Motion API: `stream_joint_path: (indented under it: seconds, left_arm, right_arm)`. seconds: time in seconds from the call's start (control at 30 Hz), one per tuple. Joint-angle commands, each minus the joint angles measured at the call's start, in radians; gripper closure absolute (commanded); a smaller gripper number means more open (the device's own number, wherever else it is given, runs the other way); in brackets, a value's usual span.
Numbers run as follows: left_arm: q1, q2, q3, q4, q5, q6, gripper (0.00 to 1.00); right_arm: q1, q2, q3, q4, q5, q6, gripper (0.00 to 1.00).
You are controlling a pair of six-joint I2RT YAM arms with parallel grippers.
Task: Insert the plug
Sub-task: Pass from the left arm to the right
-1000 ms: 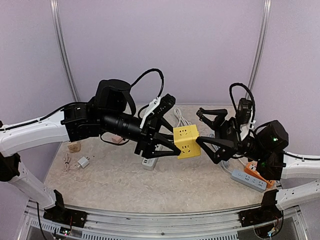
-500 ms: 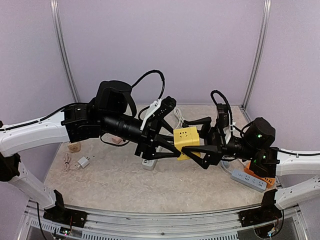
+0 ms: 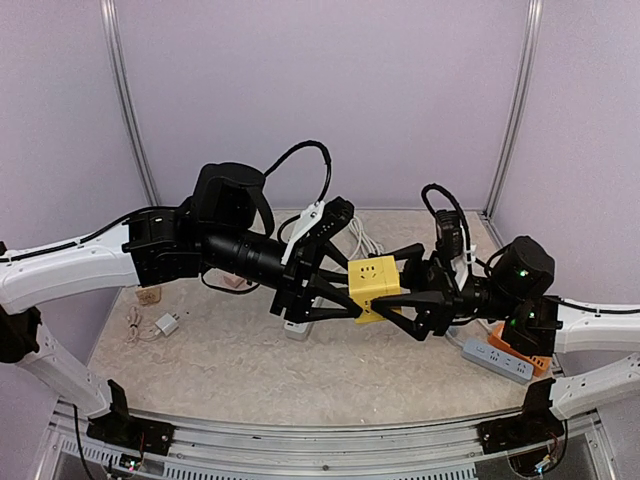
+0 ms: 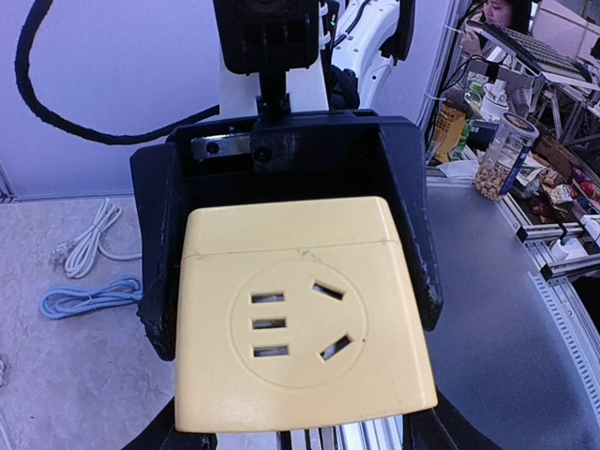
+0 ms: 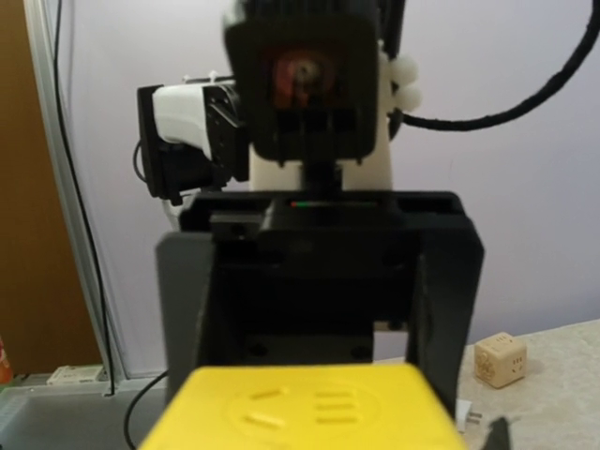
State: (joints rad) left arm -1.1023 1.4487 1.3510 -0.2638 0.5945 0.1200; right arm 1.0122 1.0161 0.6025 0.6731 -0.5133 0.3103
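A yellow socket cube [image 3: 372, 284] hangs in the air at mid-table between the two arms. My left gripper [image 3: 352, 292] is shut on it from the left. In the left wrist view the cube [image 4: 300, 319] fills the middle, its socket face towards the camera. My right gripper [image 3: 395, 287] faces it from the right, its fingers [image 4: 412, 234] straddling the cube's far half, one on each side. In the right wrist view the cube [image 5: 305, 408] lies at the bottom edge, with a small gap to my one visible fingertip [image 5: 498, 433]. No plug shows in either gripper.
A grey power strip [image 3: 497, 360] lies beside an orange one [image 3: 517, 345] at the right front. A white cable [image 3: 356, 236] lies at the back. A white adapter [image 3: 165, 325], a beige cube [image 3: 150, 295] and a pink item [image 3: 232, 278] lie at the left.
My right gripper has moved left from just beside the cube until its fingers straddle it, and its upper finger has since come down closer. The left arm still holds the cube.
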Motion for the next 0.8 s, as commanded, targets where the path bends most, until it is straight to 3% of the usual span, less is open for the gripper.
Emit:
stream_joint_path:
  seconds: [0.0,0.53,0.67,0.77]
  left_arm:
    - [-0.008,-0.019,0.000,0.011,0.002,0.022,0.86]
    - [-0.008,-0.018,0.004,0.011,0.018,0.016,0.87]
    - [-0.008,-0.016,0.002,0.010,0.022,0.018,0.87]
    - [-0.007,-0.020,-0.002,0.008,0.015,0.021,0.87]
  right_arm:
    - [-0.012,-0.033,-0.027,0.001,-0.028,0.027,0.24]
    - [-0.017,0.026,-0.008,-0.024,-0.016,-0.013,0.24]
    - [-0.019,0.032,-0.007,-0.010,-0.032,-0.005,0.28]
    - [-0.017,0.023,-0.012,-0.003,-0.044,-0.003,0.42]
